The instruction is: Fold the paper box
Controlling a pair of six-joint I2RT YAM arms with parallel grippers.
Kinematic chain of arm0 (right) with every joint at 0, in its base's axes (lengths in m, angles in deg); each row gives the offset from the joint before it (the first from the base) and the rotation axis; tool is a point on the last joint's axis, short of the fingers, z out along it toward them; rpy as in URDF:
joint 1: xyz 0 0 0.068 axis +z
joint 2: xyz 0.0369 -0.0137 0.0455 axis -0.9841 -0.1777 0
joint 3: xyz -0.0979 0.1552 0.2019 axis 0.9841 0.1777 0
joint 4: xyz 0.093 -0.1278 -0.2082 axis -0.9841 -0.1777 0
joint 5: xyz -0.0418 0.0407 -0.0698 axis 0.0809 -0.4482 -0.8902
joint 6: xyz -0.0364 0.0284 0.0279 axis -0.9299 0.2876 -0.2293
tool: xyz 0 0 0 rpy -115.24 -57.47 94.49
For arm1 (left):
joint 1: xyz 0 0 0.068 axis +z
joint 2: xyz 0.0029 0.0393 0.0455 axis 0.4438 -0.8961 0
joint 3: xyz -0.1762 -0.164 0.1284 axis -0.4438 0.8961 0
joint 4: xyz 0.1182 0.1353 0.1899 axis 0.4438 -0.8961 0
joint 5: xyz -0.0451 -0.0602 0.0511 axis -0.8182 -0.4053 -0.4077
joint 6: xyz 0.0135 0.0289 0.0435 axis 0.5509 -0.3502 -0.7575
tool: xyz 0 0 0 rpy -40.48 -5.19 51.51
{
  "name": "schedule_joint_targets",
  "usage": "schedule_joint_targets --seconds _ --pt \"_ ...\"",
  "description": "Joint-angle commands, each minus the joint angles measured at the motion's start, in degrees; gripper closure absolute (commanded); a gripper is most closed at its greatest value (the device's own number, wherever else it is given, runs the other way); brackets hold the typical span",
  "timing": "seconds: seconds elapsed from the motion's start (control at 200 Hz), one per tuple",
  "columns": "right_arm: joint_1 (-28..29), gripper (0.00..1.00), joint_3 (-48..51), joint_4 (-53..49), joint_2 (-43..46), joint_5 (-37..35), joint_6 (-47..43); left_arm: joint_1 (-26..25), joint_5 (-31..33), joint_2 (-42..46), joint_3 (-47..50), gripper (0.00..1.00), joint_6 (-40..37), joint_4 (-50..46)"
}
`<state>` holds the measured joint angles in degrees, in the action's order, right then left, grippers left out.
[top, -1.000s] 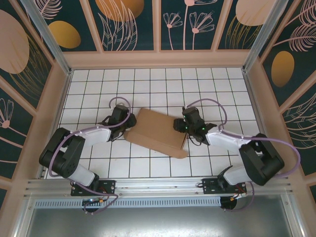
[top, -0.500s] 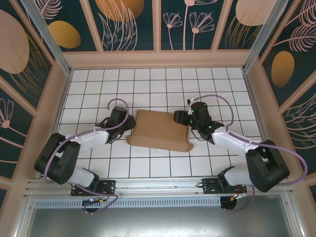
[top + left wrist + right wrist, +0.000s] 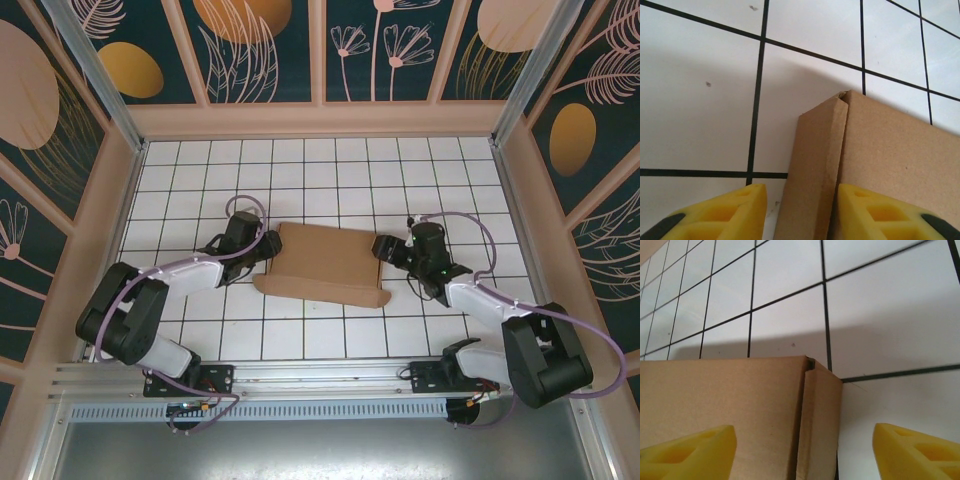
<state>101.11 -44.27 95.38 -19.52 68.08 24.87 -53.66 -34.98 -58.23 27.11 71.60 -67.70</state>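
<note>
Top view: we log the left arm [image 3: 175, 273] and the right arm [image 3: 492, 300] rising from the bottom edge, elbows splayed outward, forearms angled in toward centre frame. The left gripper [image 3: 271, 243] points right and the right gripper [image 3: 384, 247] points left. Left wrist view: left fingers [image 3: 732, 212] parted along the lower edge. Right wrist view: right fingers [image 3: 690, 452] spread wider, into the lower corners.

The paper box [image 3: 322, 263] fills the middle of the table [image 3: 300, 170]; tiles beyond and before it seem free.
</note>
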Motion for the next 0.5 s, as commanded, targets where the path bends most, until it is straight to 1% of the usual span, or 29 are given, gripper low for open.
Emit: schedule_joint_targets --seconds 0.0,0.12,0.255,0.36,0.495 --pt "-1.81 0.22 1.7 3.96 -0.85 4.94 2.88 0.62 -3.89 -3.01 1.91 0.64 0.8 4.71" --pt "-2.96 0.19 2.88 6.32 -2.35 7.79 4.01 2.42 -7.0 -3.73 5.03 0.76 3.82 7.92" --pt "-4.22 0.16 4.07 9.33 -4.55 11.32 6.15 3.55 -10.03 -3.87 8.67 0.84 6.18 11.67" --pt "-5.97 0.16 5.3 13.04 -6.77 15.05 8.66 5.68 -11.95 -3.62 10.82 0.89 7.29 13.56" --pt "-7.96 0.13 6.21 19.13 -9.8 21.59 11.97 9.92 -16.66 -3.87 14.3 0.92 9.78 17.98"
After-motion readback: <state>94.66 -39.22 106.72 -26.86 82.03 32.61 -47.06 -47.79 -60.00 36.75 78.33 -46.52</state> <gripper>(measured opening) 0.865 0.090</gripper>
